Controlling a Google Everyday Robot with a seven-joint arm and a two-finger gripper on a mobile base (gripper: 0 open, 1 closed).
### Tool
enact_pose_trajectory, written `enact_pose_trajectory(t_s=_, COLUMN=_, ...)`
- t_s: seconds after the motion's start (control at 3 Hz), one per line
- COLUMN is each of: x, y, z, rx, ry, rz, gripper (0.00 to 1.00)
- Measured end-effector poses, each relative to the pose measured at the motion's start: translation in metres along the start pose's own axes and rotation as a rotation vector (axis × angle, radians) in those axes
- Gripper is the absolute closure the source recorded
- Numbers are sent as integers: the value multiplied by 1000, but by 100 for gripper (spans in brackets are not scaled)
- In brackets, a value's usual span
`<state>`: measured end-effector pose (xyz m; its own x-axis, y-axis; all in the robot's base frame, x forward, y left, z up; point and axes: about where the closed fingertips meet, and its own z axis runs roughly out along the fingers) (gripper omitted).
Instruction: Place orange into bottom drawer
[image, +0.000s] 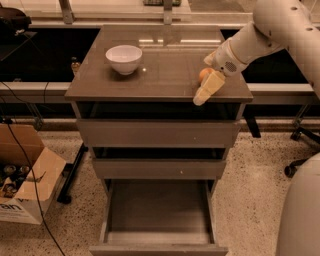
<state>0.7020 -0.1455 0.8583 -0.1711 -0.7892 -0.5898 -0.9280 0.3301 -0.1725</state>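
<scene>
The orange (204, 74) sits on the cabinet top (165, 75) near its right front corner. My gripper (205, 81) reaches in from the right and sits right at the orange, low over the cabinet top, with its yellowish front part lying just in front of the fruit. The bottom drawer (159, 210) is pulled out at the foot of the cabinet, and its grey inside holds nothing. The two shallower drawers above it are pushed in.
A white bowl (124, 58) stands on the cabinet top at the back left. An open cardboard box (25, 187) with cables sits on the floor to the left. An office chair base (300, 160) is at the right. My own white body (300, 215) fills the lower right corner.
</scene>
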Motion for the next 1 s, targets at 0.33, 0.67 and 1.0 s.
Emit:
enact_pose_trajectory(t_s=0.33, x=16, y=-16, z=-4, rx=49, ry=15, rz=39, gripper=0)
enact_pose_trajectory(t_s=0.67, x=37, y=-30, z=-8, rx=87, ry=18, rz=92, gripper=0)
enact_pose_trajectory(t_s=1.0, x=41, y=-43, z=-3, rx=102, ry=-8, rz=112, gripper=0)
